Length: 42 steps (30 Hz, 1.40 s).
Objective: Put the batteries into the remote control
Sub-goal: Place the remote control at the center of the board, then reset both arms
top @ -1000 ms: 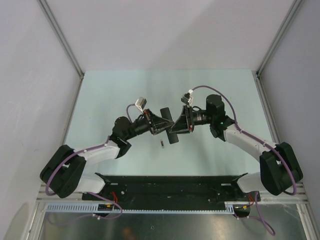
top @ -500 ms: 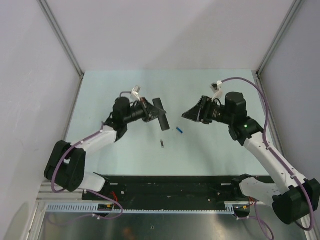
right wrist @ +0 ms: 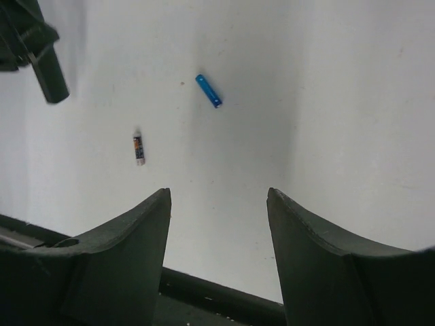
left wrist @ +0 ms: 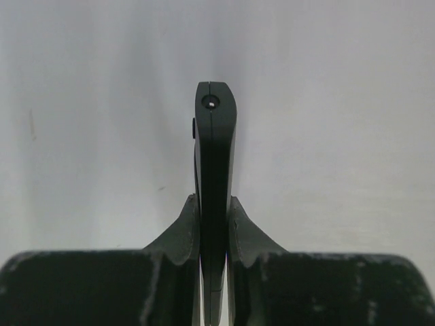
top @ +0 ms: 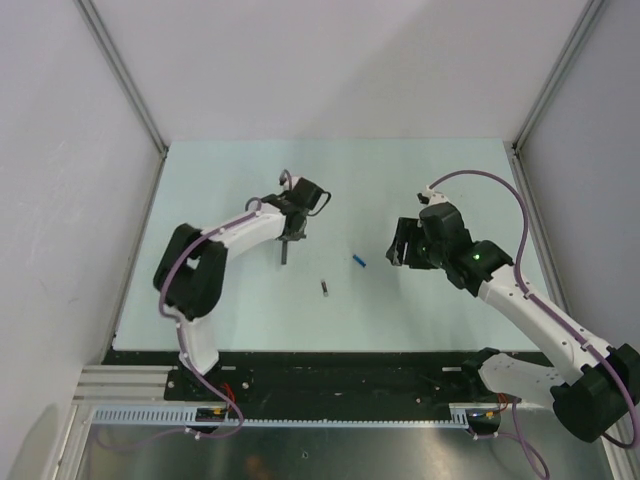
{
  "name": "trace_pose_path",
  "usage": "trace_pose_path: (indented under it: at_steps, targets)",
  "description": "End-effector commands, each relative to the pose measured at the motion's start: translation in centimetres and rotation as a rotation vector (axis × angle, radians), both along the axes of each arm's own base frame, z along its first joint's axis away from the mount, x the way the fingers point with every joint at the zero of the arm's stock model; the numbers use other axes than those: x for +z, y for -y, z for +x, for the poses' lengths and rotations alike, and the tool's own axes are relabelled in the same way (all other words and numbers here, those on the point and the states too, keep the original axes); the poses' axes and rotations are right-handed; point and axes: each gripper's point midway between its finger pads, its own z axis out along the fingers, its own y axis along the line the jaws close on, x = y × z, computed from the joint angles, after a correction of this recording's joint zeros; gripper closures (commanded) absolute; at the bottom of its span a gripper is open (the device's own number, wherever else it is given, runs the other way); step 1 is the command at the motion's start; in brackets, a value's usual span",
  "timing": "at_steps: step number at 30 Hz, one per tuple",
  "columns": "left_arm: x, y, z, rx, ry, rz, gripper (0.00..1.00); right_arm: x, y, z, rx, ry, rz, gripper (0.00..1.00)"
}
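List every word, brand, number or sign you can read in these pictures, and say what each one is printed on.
No text can be read in any view.
On the dark battery: coloured label marks, too small and blurred to read.
On the blue battery: no print shows.
On the remote control: seen edge-on, plain black, no lettering shows.

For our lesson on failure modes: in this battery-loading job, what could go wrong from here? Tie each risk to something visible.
1. The left gripper pinches the remote near its middle, edge-on; pushing a battery in might make it pivot or slip.
2. The blue battery and the dark battery lie loose on the smooth table; the open right gripper could nudge one rolling.
3. Both are tiny beside that gripper, so a grasp may come out crooked.
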Motion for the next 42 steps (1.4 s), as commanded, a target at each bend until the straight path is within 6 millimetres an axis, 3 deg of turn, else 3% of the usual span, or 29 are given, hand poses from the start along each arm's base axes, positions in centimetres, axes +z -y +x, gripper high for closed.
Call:
trace_pose_path:
  at_steps: [1,4,7,10,12,13,14,16,20,21,22,23,24,25,26,27,28,29,30,32,33,35,36,38,42]
  targets:
    - [-0.7,-5.0,-1.3,0.086,-0.077,0.267,1.0,0.5,1.5,0.8,-0.045,0.048,-0.074,0.37]
    - [-1.5,-5.0,-0.9,0.114,-0.079,0.276,1.0,0.5,1.5,1.2,-0.045,0.053,-0.069,0.37]
    - [-3.6,-4.6,-0.5,0.116,-0.113,0.3,0.97,0.2,1.4,1.6,-0.043,0.049,-0.066,0.37]
    - [-5.6,-3.5,-1.0,0.102,-0.17,0.256,0.84,0.0,1.3,1.8,-0.041,0.042,-0.058,0.37]
    - [-6.1,-3.1,-1.2,0.1,-0.181,0.241,0.66,0.1,1.4,1.8,-0.043,0.044,-0.055,0.37]
    - [-6.2,-3.0,-1.2,0.097,-0.184,0.233,0.48,0.2,1.5,1.7,-0.047,0.046,-0.056,0.37]
    - [-6.0,-2.9,-1.2,0.093,-0.183,0.228,0.41,0.1,1.6,1.7,-0.048,0.045,-0.058,0.37]
    - [-5.4,-2.7,-1.1,0.089,-0.167,0.206,0.28,0.0,1.8,1.6,-0.054,0.041,-0.06,0.36]
    - [-2.2,-1.5,-0.4,0.06,-0.109,0.135,0.22,0.0,2.2,1.7,-0.069,0.04,-0.054,0.36]
    - [-0.8,-1.1,0.0,0.054,-0.08,0.112,0.21,0.1,2.2,1.7,-0.07,0.043,-0.05,0.36]
    - [2.3,-0.6,0.3,0.047,-0.009,0.062,0.21,0.2,2.3,1.7,-0.074,0.046,-0.049,0.36]
    - [3.9,-0.2,0.3,0.021,0.027,0.034,0.2,0.4,2.4,1.7,-0.076,0.056,-0.046,0.36]
    - [4.4,-0.2,-0.4,-0.004,0.039,0.01,0.19,0.4,2.4,1.6,-0.072,0.064,-0.038,0.36]
    - [8.8,0.4,0.0,-0.036,0.167,-0.09,0.08,0.3,2.3,1.5,-0.065,0.068,-0.033,0.36]
    - [9.8,0.9,-0.4,-0.082,0.182,-0.19,0.05,0.6,2.1,1.4,-0.052,0.084,-0.023,0.37]
    - [9.1,0.3,-1.7,-0.099,0.174,-0.236,0.02,0.4,2.0,1.3,-0.043,0.088,-0.01,0.36]
    - [12.2,-0.9,-1.3,-0.079,0.274,-0.331,0.0,0.4,1.9,1.2,-0.039,0.092,-0.005,0.36]
    - [12.9,-1.4,-1.8,-0.085,0.293,-0.388,0.0,0.3,1.8,1.1,-0.033,0.095,0.002,0.36]
    - [11.2,-1.7,-3.1,-0.106,0.25,-0.44,0.0,0.6,1.6,1.1,-0.025,0.11,0.013,0.36]
    - [12.8,-4.4,-3.5,-0.046,0.322,-0.485,0.0,0.4,1.6,0.9,-0.023,0.114,0.016,0.36]
    - [11.9,-5.2,-4.0,-0.027,0.315,-0.47,0.0,0.5,1.6,0.8,-0.022,0.125,0.018,0.36]
    - [12.9,-6.5,-5.1,-0.015,0.361,-0.447,0.0,0.3,1.7,0.7,-0.022,0.126,0.013,0.37]
    - [12.2,-7.3,-5.9,0.008,0.355,-0.422,0.0,0.2,1.7,0.7,-0.018,0.13,0.012,0.36]
    - [13.4,-8.2,-7.0,0.021,0.4,-0.43,0.0,0.1,1.7,0.6,-0.016,0.13,0.004,0.37]
    - [11.9,-9.4,-9.8,0.044,0.39,-0.486,0.0,0.2,1.5,0.6,-0.017,0.133,0.004,0.37]
